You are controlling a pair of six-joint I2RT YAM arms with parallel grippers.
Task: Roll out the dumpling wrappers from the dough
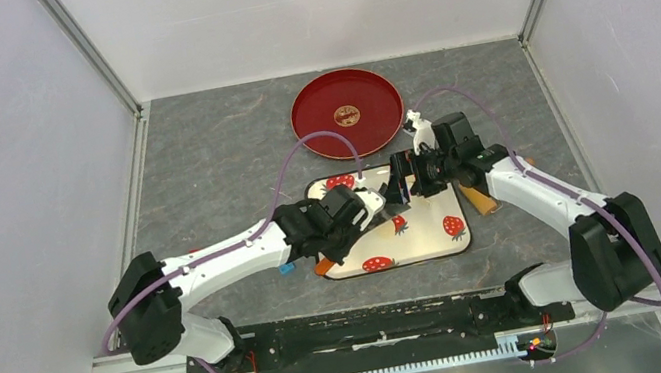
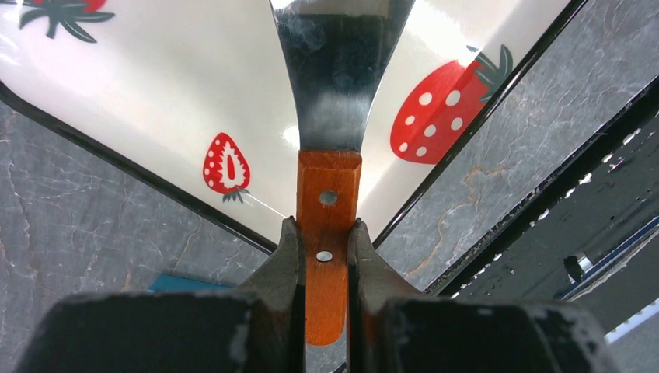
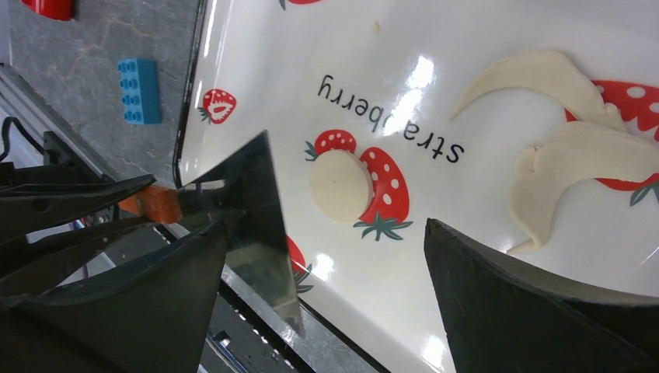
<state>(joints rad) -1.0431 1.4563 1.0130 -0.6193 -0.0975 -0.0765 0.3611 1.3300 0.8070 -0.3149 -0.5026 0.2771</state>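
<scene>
Dumpling wrappers (image 3: 340, 186): one, plus two dough scraps (image 3: 575, 159); left claw (image 2: 325, 233) around scraper (image 2: 338, 70), right claw (image 3: 326, 233) agape.

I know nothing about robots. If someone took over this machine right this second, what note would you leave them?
Left end effector: shut on the scraper, gripped by its wooden handle, with the blade over the strawberry board.
Right end effector: open, holding nothing, above the board.
Dough: one round wrapper lies flat on the board, with curved dough scraps beside it.
Done: one wrapper shaped.
Left: probably slide the scraper under the wrapper and lift it off. The blade has not reached it yet.
</scene>
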